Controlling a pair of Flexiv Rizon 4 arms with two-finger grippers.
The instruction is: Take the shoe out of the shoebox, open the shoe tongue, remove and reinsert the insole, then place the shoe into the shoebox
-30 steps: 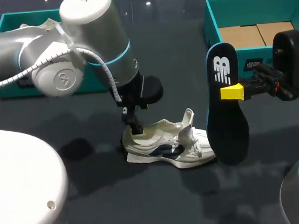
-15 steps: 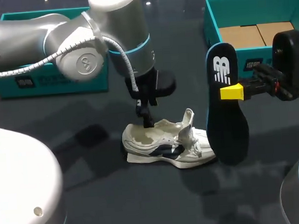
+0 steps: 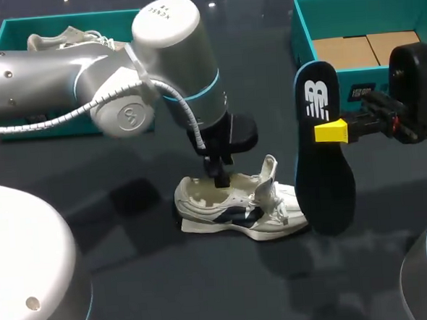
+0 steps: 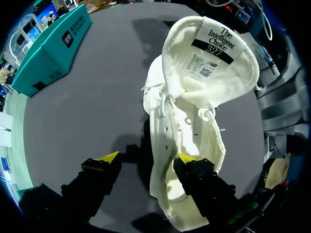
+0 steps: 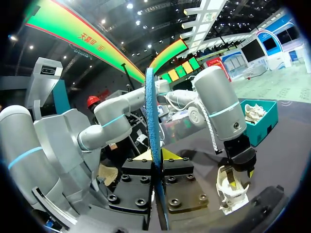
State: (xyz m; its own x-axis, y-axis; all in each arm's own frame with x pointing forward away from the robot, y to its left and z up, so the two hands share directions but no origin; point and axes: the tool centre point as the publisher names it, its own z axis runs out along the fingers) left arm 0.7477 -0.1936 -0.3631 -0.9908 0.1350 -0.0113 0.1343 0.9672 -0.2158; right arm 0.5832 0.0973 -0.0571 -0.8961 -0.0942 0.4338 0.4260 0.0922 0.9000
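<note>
A white shoe [image 3: 242,209] sits upright on the dark table, its tongue [image 3: 270,171] pulled up. My left gripper [image 3: 220,180] hangs over the shoe's opening. In the left wrist view the shoe [image 4: 194,97] runs ahead of the left gripper [image 4: 146,158]. One finger is inside the opening, the other is outside the side wall with a gap, so it is open. To the right of the shoe, my right gripper [image 3: 333,132] is shut on the dark insole [image 3: 324,182], held upright above the table. The right wrist view shows the insole [image 5: 149,111] edge-on between that gripper's [image 5: 156,156] fingers.
A teal shoebox [image 3: 307,24] with cardboard [image 3: 366,49] inside stands at the back right, behind the insole. A second teal box [image 3: 17,30] at the back left holds another white shoe [image 3: 65,38].
My left arm has swung right, carrying its gripper from the shoe's heel toward the middle of the opening, and its fingers have drawn closer together. The right arm and insole have not moved.
</note>
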